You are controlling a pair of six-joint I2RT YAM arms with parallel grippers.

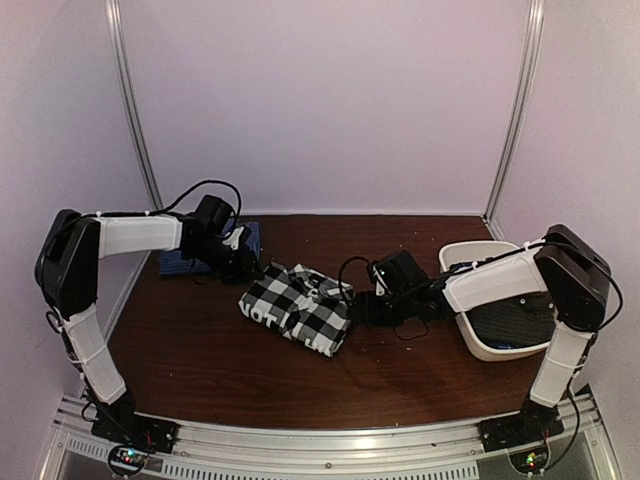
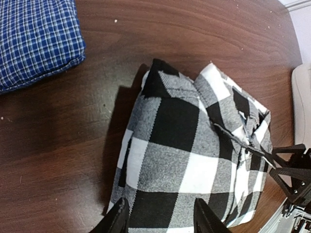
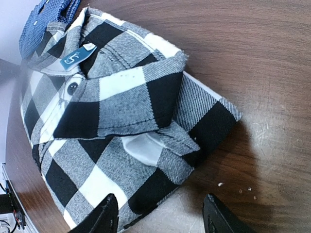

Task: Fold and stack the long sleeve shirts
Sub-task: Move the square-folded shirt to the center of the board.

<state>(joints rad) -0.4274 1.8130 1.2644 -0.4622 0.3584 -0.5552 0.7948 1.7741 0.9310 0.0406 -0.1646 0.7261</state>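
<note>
The black-and-white checked shirt [image 1: 298, 306] lies folded in the middle of the table; it also shows in the left wrist view [image 2: 194, 155] and the right wrist view [image 3: 112, 121]. The dark blue patterned shirt [image 1: 200, 256] lies folded at the back left, also in the left wrist view [image 2: 36, 39]. A dark dotted shirt [image 1: 515, 322] lies in the white basket [image 1: 470, 255]. My left gripper [image 2: 161, 216] is open and empty over the checked shirt's left edge. My right gripper [image 3: 160, 213] is open and empty at its right edge.
The white oval basket stands at the right side of the table. The back wall and two metal uprights close off the far side. Bare brown table [image 1: 220, 370] lies in front of the checked shirt.
</note>
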